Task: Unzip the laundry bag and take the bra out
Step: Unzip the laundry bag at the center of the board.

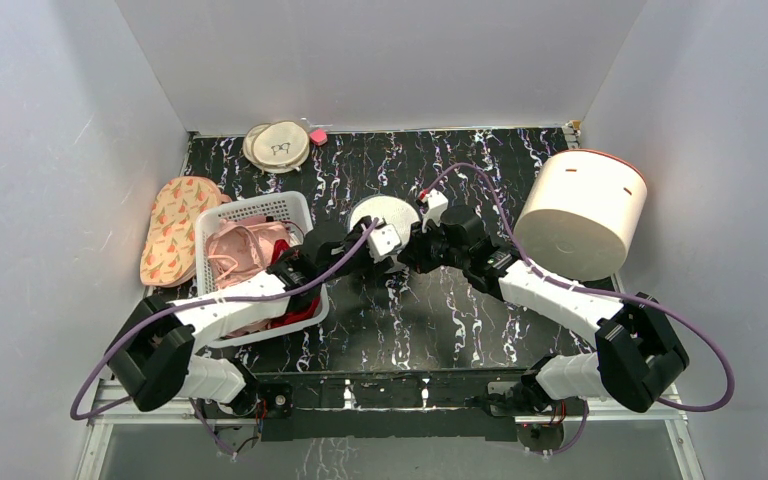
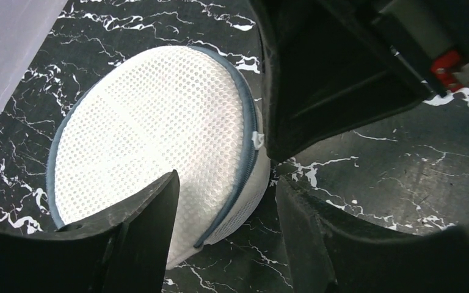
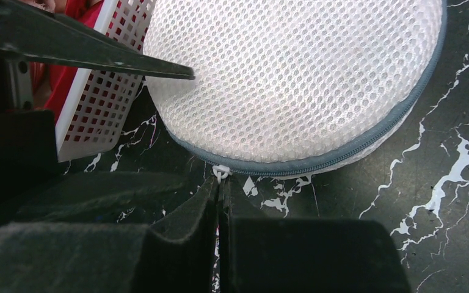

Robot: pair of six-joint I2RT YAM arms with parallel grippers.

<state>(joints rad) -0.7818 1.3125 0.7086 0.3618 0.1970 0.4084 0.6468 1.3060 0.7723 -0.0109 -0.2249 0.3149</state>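
Note:
The laundry bag (image 1: 385, 213) is a white mesh dome with a grey-blue zipper rim, lying on the black marbled table. It shows in the left wrist view (image 2: 159, 122) and the right wrist view (image 3: 293, 79). My left gripper (image 2: 227, 180) is open and straddles the bag's near edge, one finger (image 2: 152, 213) over the mesh. My right gripper (image 3: 220, 183) is shut on the small white zipper pull (image 3: 221, 172) at the rim. In the top view both grippers meet at the bag's front, left (image 1: 368, 243) and right (image 1: 407, 250). The bra is hidden.
A white lattice basket (image 1: 250, 205) with pink and red garments stands left of the bag, close to the left arm. A big cream drum (image 1: 580, 215) sits at the right. Beige round discs (image 1: 278, 145) and a patterned flat pad (image 1: 172, 225) lie at the back left.

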